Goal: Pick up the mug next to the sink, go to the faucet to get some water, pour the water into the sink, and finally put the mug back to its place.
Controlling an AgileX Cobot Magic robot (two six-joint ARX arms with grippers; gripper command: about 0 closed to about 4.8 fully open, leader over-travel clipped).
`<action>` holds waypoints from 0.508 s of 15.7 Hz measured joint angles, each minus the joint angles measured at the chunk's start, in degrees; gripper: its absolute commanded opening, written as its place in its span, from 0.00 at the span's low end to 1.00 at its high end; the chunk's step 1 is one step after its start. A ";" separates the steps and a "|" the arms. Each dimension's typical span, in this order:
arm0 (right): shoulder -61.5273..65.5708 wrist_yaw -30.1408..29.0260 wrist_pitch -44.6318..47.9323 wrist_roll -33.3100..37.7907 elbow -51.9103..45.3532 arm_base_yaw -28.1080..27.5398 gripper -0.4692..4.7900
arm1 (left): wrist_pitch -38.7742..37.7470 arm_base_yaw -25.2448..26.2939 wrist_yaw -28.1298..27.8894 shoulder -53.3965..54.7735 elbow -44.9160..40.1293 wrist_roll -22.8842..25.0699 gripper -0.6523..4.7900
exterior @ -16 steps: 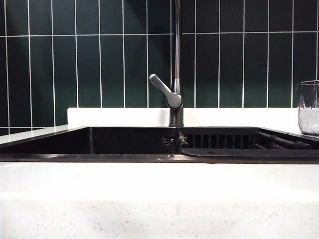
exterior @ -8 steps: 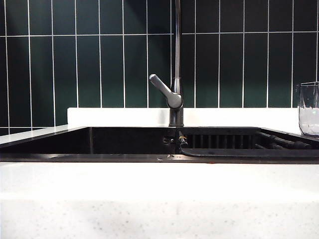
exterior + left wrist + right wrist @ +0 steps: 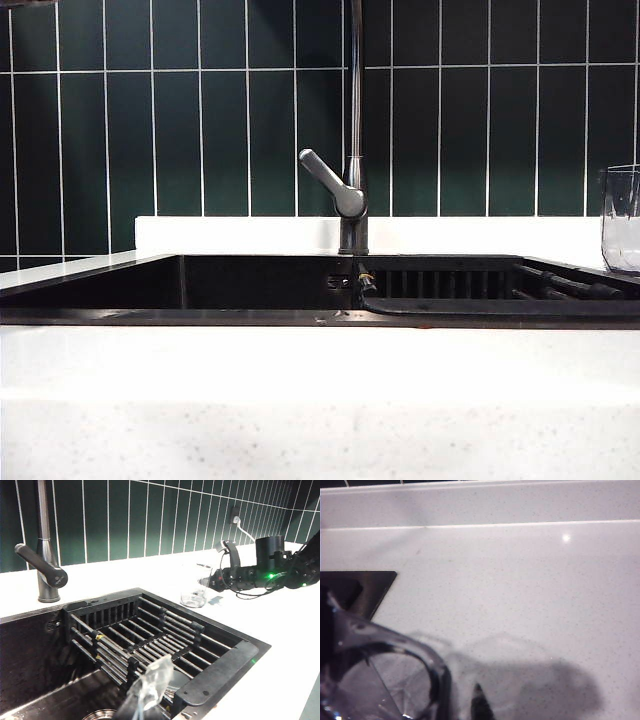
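Left wrist view: mug [image 3: 194, 587] beside right hand [image 3: 223, 560]

Tall dark green tiles [image 3: 225, 140] with pale grout lines covered the back wall. Below them ran a low white upstand [image 3: 240, 235] above a white speckled counter [image 3: 320, 420]. A wall socket [image 3: 235, 515] held a white plug and cable. Glare spotted the countertop.
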 measured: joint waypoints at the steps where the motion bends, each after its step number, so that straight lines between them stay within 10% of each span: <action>1: 0.00 0.00 -0.04 0.00 0.00 0.00 0.21 | -0.02 0.00 0.07 0.00 0.00 0.00 0.11; 8: -0.02 0.02 -1.51 -1.25 0.00 0.00 0.37 | -0.72 0.00 0.22 0.00 0.00 -0.26 0.11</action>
